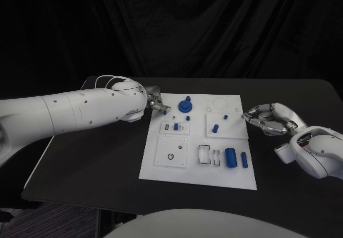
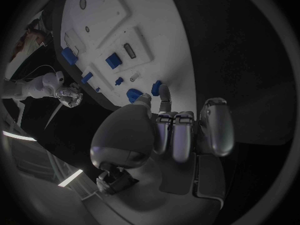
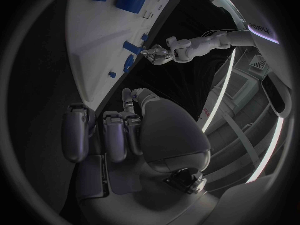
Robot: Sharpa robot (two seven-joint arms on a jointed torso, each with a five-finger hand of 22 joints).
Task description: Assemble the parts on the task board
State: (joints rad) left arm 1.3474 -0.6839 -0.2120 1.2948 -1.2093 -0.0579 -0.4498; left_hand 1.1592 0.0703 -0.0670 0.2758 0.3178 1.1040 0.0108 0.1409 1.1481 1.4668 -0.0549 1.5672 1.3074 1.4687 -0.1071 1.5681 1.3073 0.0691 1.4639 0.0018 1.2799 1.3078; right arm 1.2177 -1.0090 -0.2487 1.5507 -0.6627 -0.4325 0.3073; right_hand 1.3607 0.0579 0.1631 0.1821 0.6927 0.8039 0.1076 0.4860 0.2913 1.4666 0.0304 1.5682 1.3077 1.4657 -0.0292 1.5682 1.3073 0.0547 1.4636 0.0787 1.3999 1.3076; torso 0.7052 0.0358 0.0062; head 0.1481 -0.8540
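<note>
The white task board (image 1: pixel 161 166) lies mid-table with several blue parts on it. My left hand (image 1: pixel 156 103) hovers over the board's far left corner with its fingers curled in. A thumb and fingertip (image 2: pixel 164 92) pinch a small blue part (image 2: pixel 156 87) just above the board; the same small blue part (image 1: pixel 164 112) shows below the fingertips. A round blue part (image 1: pixel 186 105) stands just to its right. My right hand (image 1: pixel 268 120) hangs off the board's right edge, fingers curled, holding nothing. My right hand (image 3: pixel 119 130) looks along the task board (image 3: pixel 94 50).
A large blue cylinder (image 1: pixel 231 157) and a thinner one (image 1: pixel 244 159) lie at the board's near right. A blue peg (image 1: pixel 214 129) stands in the square plate beside another small peg (image 1: pixel 225 117). Black table (image 1: pixel 93 168) surrounds the board.
</note>
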